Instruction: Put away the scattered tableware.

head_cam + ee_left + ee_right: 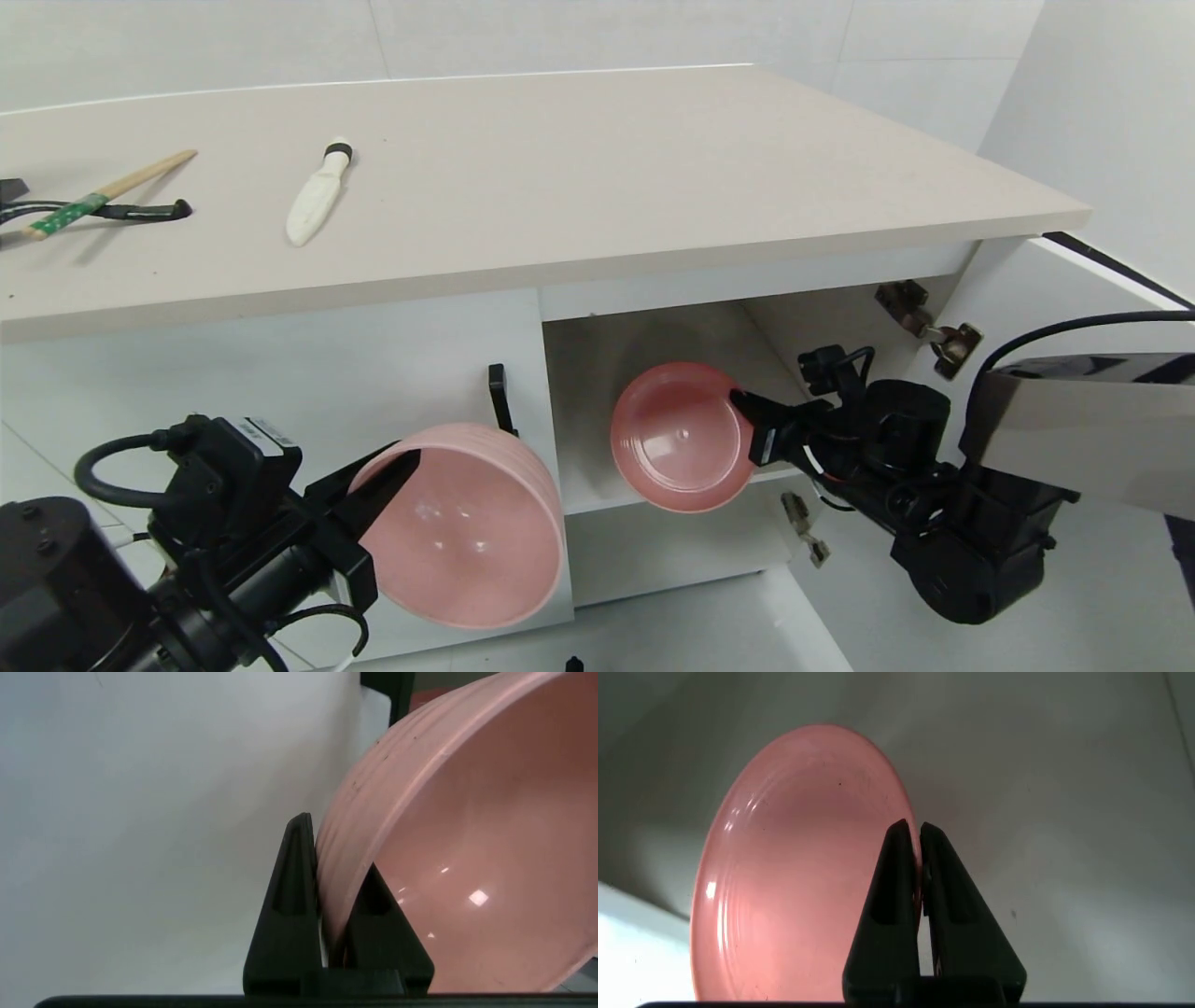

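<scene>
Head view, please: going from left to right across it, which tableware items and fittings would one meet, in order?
wooden chopsticks → white utensil → pink bowl → pink plate → door hinge

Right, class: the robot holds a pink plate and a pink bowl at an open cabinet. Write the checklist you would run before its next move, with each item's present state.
1. Right gripper clamped on the rim of the pink plate: ok.
2. Left gripper clamped on the rim of the pink bowl: ok.
3. Cabinet door swung open, plate at the opening: ok.
4. Free spot on the shelf behind the plate: cannot tell, the plate hides it.
5. Bowl and plate apart: ok.
6. Countertop cleared: not ok, chopsticks and a white utensil lie there.
</scene>
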Available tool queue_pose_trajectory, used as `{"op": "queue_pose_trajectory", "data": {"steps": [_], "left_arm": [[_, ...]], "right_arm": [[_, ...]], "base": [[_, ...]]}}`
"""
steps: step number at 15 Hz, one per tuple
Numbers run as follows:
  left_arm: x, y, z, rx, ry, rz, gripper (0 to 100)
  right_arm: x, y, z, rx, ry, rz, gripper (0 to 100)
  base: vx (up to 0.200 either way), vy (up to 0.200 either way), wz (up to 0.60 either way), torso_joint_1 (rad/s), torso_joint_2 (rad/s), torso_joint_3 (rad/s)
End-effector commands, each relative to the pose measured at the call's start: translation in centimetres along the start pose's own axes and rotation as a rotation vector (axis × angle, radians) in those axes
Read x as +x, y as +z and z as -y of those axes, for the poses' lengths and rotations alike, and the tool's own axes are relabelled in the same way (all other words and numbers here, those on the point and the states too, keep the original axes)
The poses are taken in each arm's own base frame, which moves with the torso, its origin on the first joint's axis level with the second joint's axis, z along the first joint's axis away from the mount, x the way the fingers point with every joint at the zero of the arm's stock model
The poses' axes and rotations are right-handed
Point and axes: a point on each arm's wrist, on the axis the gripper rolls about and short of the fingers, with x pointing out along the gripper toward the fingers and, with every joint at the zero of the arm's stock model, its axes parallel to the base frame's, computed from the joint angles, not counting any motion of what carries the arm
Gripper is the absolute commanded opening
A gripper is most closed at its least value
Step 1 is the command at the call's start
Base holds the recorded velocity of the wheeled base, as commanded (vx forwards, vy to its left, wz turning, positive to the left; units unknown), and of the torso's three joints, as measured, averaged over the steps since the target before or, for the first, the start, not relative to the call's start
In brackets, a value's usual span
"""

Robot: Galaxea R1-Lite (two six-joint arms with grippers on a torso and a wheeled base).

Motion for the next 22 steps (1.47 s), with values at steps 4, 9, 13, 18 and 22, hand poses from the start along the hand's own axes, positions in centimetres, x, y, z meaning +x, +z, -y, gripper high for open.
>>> {"op": "queue_pose_trajectory", "data": {"steps": [4, 9, 13, 18, 22], "left_arm": [[0.0, 0.0, 0.0, 0.000, -0.001, 0.000, 0], [0.2, -0.1, 0.1, 0.000, -0.004, -0.006, 0], [0.2, -0.2, 0.3, 0.000, -0.016, -0.012, 0], [0.3, -0.3, 0.3, 0.000, -0.014, -0.017, 0], [0.3, -0.3, 0.3, 0.002, -0.015, -0.021, 0]], "right_arm": [[2.9, -1.8, 0.9, 0.045, -0.008, 0.017, 0], [6.0, -2.9, 1.6, 0.101, -0.051, 0.082, 0], [7.2, -4.0, 2.1, 0.109, -0.065, 0.095, 0], [7.6, -4.0, 2.1, 0.131, -0.088, 0.114, 0], [7.6, -4.5, 2.2, 0.129, -0.094, 0.102, 0]], "base": [[0.000, 0.000, 0.00, 0.000, 0.00, 0.000], [0.000, 0.000, 0.00, 0.000, 0.00, 0.000], [0.000, 0.000, 0.00, 0.000, 0.00, 0.000], [0.000, 0.000, 0.00, 0.000, 0.00, 0.000], [0.000, 0.000, 0.00, 0.000, 0.00, 0.000]]}}
